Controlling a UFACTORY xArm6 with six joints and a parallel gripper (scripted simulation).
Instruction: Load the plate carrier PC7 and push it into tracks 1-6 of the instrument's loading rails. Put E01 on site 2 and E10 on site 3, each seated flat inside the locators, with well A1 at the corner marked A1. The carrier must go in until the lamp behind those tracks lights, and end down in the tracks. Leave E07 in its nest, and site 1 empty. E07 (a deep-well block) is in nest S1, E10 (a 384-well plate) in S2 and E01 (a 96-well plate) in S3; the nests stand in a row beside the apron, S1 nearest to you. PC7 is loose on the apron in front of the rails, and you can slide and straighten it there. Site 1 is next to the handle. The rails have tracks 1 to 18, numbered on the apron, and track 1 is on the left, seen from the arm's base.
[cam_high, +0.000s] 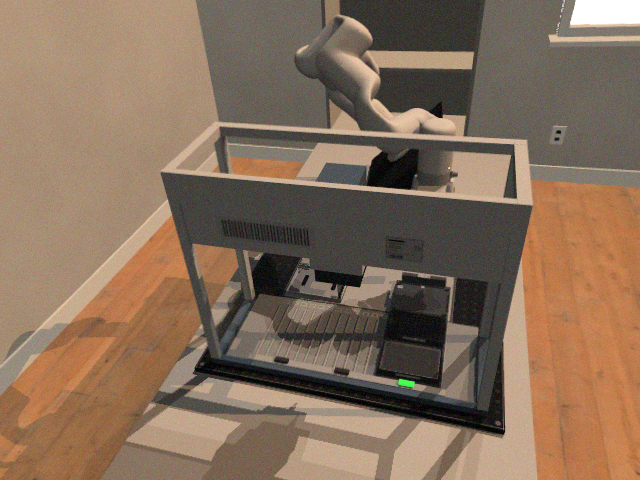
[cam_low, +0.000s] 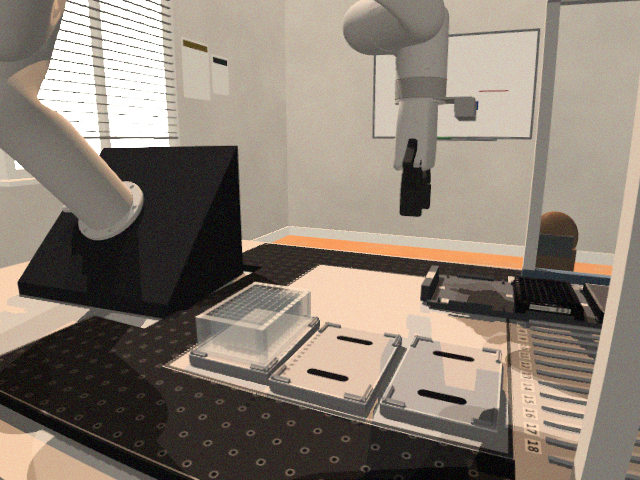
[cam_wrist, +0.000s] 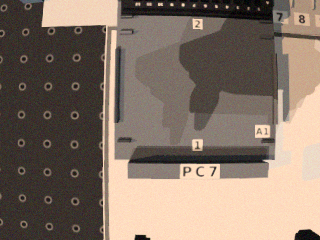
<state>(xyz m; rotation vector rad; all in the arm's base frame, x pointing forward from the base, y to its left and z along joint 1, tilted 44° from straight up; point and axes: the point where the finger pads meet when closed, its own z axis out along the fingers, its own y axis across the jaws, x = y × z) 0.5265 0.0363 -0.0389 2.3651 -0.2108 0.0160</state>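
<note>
The carrier PC7 (cam_wrist: 197, 95) lies with its handle (cam_wrist: 199, 170) toward me in the wrist view. Its site 1 (cam_wrist: 197, 85) is bare. A dark well plate (cam_wrist: 197, 6) sits on site 2 at the top edge. In the exterior view the carrier (cam_low: 485, 294) reaches into the rails with the dark plate (cam_low: 545, 297) on it; a second plate behind is mostly hidden. In the top view the carrier (cam_high: 413, 330) lies in the rightmost tracks and a green lamp (cam_high: 406, 382) glows behind it. My gripper (cam_low: 413, 206) hangs open and empty high above the handle.
The clear deep-well block E07 (cam_low: 255, 322) stands in nest S1. Nests S2 (cam_low: 336, 364) and S3 (cam_low: 444, 384) are empty. The black arm base (cam_low: 149, 232) stands at the left. The instrument's frame posts (cam_low: 537, 134) stand at the right, over the numbered rails (cam_low: 558, 372).
</note>
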